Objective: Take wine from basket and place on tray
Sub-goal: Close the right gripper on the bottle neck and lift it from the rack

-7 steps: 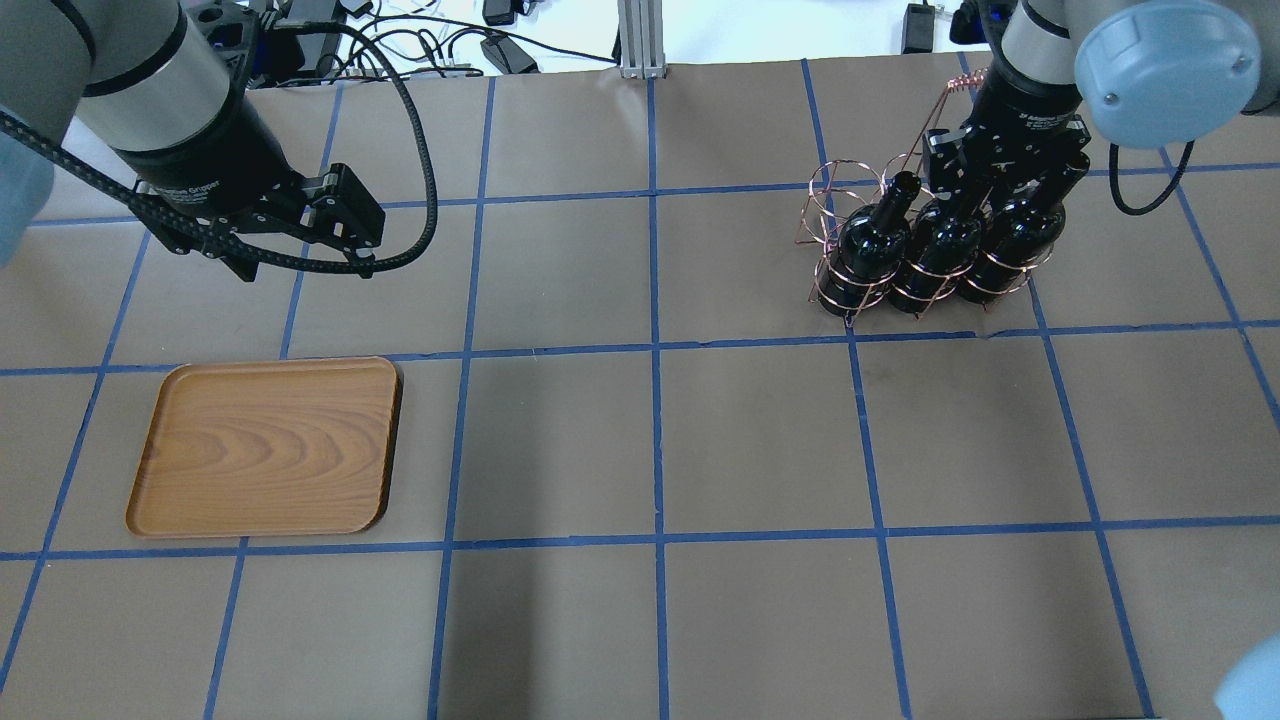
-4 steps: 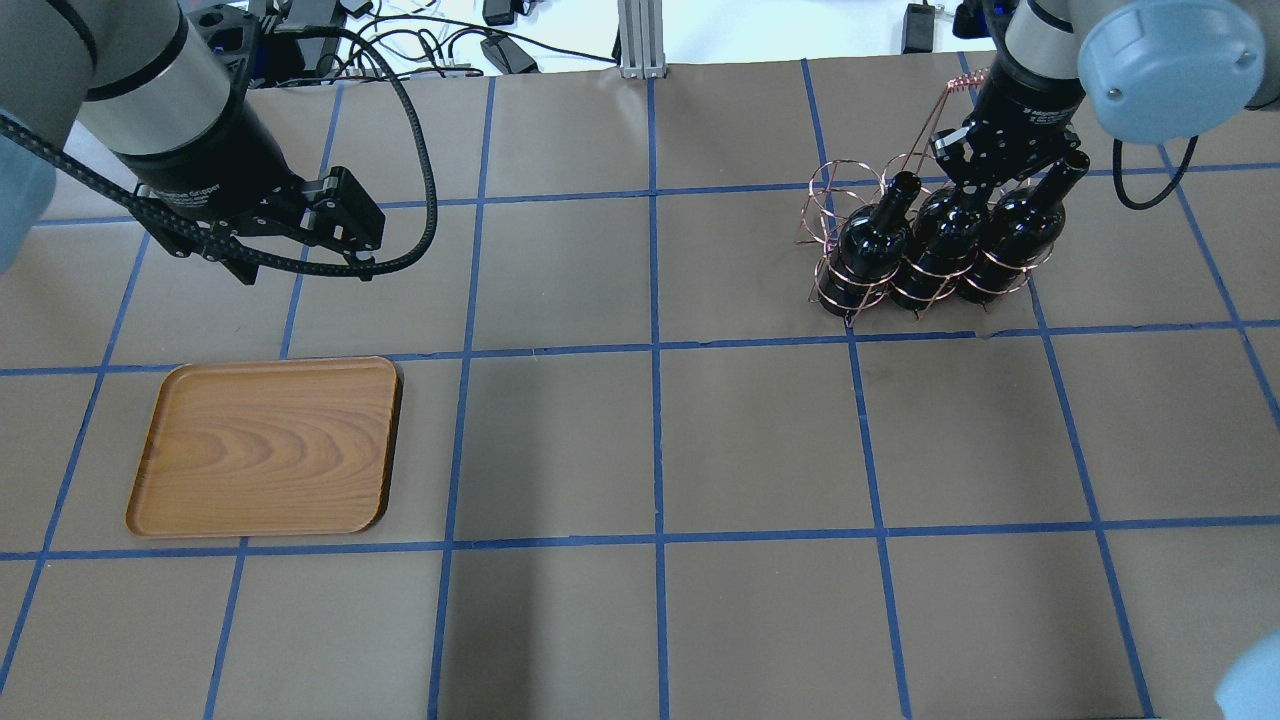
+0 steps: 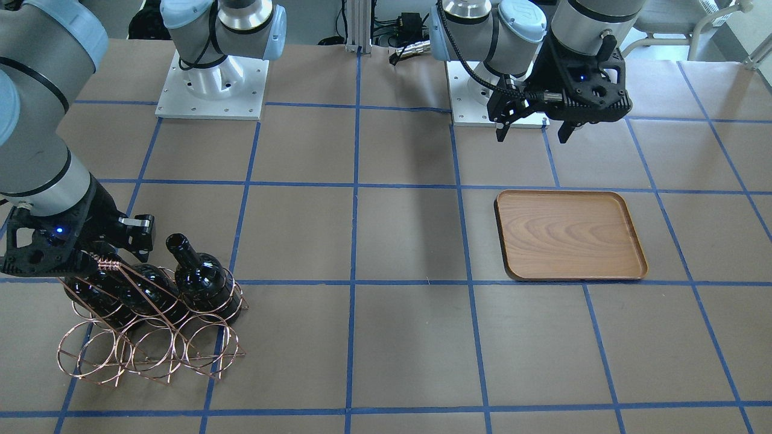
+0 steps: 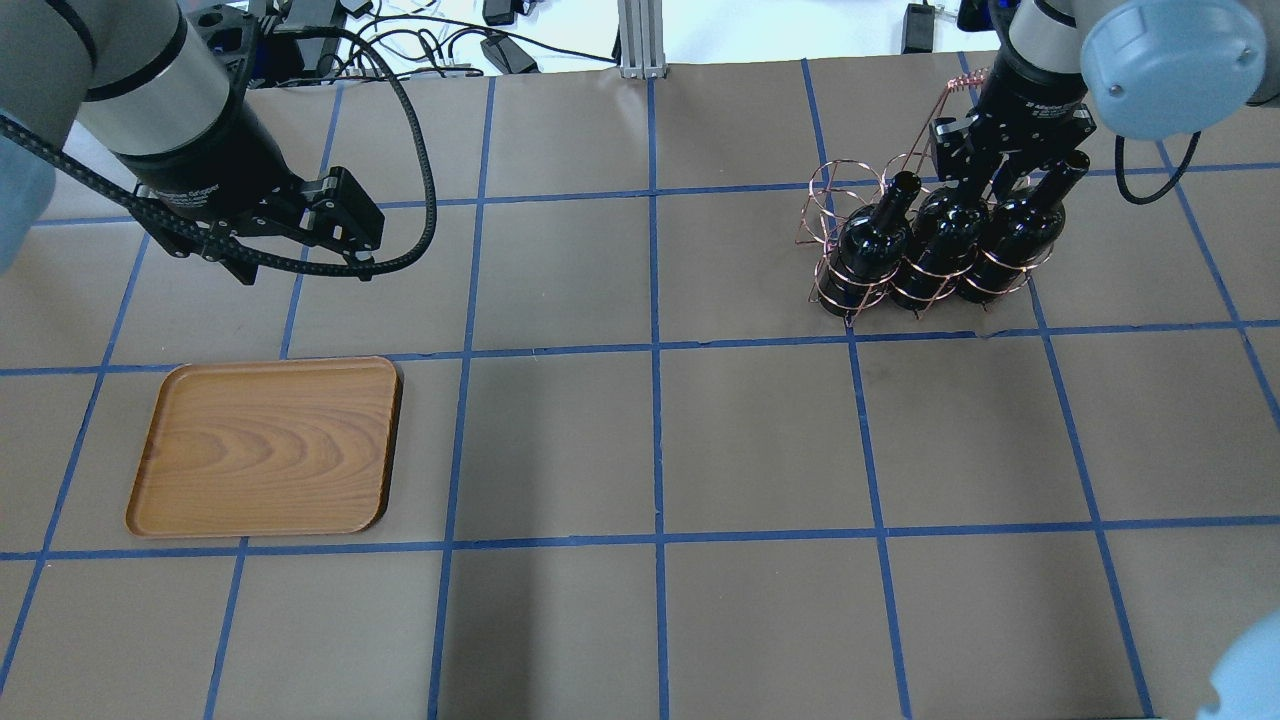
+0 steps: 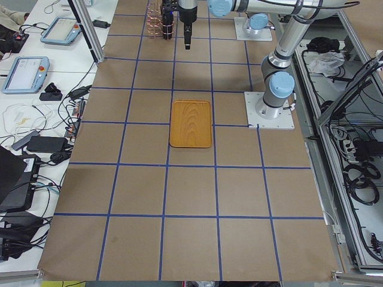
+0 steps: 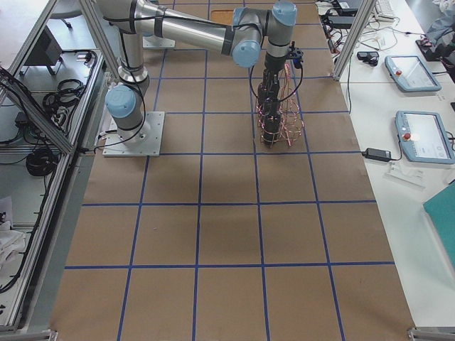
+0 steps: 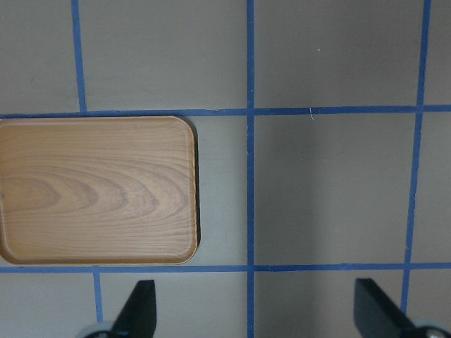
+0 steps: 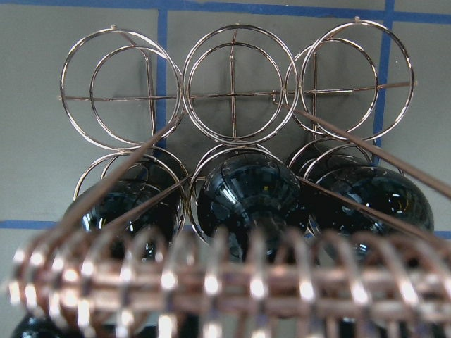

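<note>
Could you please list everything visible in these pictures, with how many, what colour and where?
wine bottles: three, glossy near-black, side by side in the basket, necks up and tilted.
basket: one, copper wire rings with a coiled handle, on the table's right side.
tray: one, brown wood, nothing on it, on the table's left side.
table: one, brown cover with a blue tape grid.
left gripper: one, black, open, above the table near the tray.
right gripper: one, black, at the middle bottle's neck by the handle; whether it grips cannot be told.
</note>
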{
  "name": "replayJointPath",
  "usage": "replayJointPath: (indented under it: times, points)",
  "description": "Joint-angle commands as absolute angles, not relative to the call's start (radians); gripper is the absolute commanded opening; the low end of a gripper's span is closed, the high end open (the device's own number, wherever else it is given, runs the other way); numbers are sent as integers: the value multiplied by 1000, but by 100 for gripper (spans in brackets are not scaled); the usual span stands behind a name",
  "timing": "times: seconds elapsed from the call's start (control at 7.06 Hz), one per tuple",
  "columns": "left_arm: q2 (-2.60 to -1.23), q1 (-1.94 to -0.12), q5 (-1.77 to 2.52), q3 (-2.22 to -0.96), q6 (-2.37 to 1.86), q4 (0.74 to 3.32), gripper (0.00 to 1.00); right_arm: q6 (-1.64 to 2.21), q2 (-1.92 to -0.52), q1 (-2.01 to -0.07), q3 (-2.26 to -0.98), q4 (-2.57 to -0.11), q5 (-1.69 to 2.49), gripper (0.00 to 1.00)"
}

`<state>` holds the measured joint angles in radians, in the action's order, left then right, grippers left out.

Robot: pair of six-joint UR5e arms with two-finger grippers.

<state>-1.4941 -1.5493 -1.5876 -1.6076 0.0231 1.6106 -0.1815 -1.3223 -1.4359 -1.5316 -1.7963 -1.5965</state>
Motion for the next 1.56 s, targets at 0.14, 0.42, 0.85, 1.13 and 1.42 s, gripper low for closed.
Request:
replayJointPath:
  times: [0.14, 0.42, 0.85, 1.13, 1.42]
  points:
    - [-1494, -1549, -1588, -1608, 23, 1611, 100, -195, -1296, -1434, -1516, -1844, -1614, 47]
    - [-1494, -1548, -1589, -1609, 25, 1612, 100, -193, -1298, -1434, -1514, -1841, -1612, 30]
    - [-1494, -1546, -1589, -1608, 25, 1611, 100, -176, -1318, -1437, -1490, -1813, -1615, 26]
    - [-1494, -1546, -1589, -1608, 25, 1611, 100, -176, -1354, -1437, -1357, -1610, -1608, 26]
    - [-1494, -1546, -1589, -1608, 25, 1611, 100, -176, -1425, -1437, -1286, -1449, -1608, 28]
